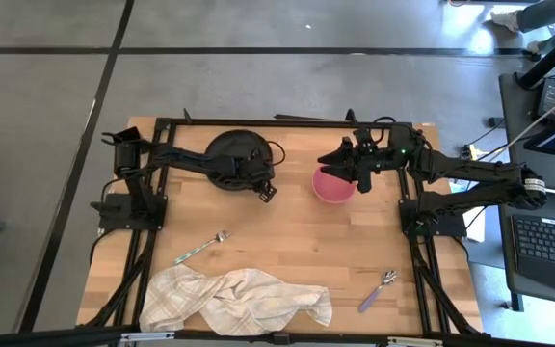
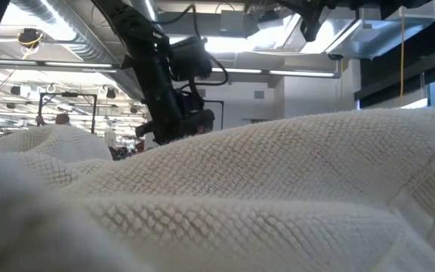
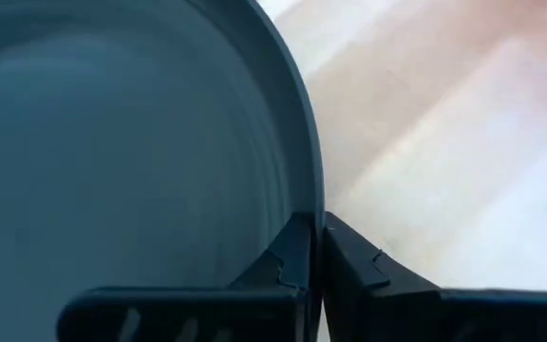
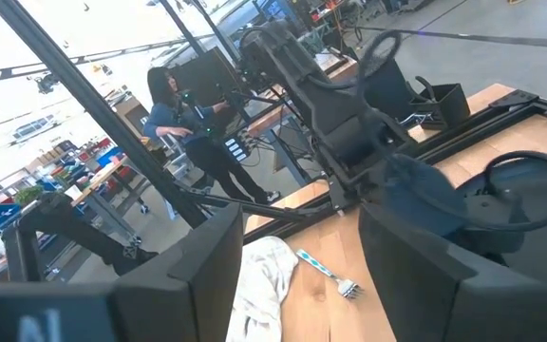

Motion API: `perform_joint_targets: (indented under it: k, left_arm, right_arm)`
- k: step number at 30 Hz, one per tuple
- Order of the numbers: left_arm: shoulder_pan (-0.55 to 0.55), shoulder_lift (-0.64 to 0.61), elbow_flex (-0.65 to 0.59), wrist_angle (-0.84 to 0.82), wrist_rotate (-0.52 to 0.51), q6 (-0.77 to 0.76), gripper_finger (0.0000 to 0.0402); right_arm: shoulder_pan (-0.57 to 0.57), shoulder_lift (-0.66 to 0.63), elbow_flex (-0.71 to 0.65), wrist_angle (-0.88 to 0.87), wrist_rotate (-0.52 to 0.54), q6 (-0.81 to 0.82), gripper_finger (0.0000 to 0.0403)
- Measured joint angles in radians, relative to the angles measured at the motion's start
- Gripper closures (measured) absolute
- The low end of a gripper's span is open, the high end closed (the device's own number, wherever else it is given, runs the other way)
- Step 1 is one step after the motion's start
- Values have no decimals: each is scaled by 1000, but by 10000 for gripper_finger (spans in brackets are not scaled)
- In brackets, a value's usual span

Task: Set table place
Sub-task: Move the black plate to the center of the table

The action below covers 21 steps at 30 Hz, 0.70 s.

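Left wrist view: we read the left gripper [image 3: 316, 275] as pinching the rim of the black plate [image 3: 131, 142], one finger inside the rim, one outside, nearly pressed together on the thin edge. Bare wood of the table [image 3: 444, 133] lies just beyond the rim.

High view puts that plate [image 1: 227, 146] at the far-left part of the table [image 1: 287, 241], with the left gripper [image 1: 264, 189] at its near-right edge. We judge the step in hand is moving the plate to its place; next move calls for keeping the rim grip firm and dragging or lifting without tipping.

Right gripper [image 1: 347, 166] hangs over the far rim of the pink bowl [image 1: 334, 186]. In the right wrist view its fingers [image 4: 416, 275] stand spread wide with nothing between them, so we take the bowl as not gripped. Bowl sits right of centre, well apart from the plate.

Fork [image 1: 200, 248] lies left of centre, near the white towel [image 1: 234, 299] bunched at the near edge. Purple-handled spoon [image 1: 377, 292] lies near-right, well apart from everything. Neither is placed yet.

Low view is mostly blocked by the towel [image 2: 263, 204]. A person [image 4: 174, 119] stands in the room beyond the table.
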Motion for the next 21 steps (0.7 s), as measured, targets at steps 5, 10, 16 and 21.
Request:
perform_joint_targets:
  k: [5, 10, 16, 21]
  left_arm:
    - [-78, -46, 55, -94, 16, 116, 399]
    - [-183, -51, 183, -206, 31, 328, 400]
    - [-284, -51, 246, -280, 18, 347, 401]
    - [-370, -51, 249, -303, 8, 307, 401]
  right_arm:
    - [0, 0, 0, 0, 0, -2, 191]
    - [0, 0, 0, -2, 0, -6, 191]
    - [0, 0, 0, -4, -3, -6, 191]
    - [1, 0, 0, -5, -3, -6, 191]
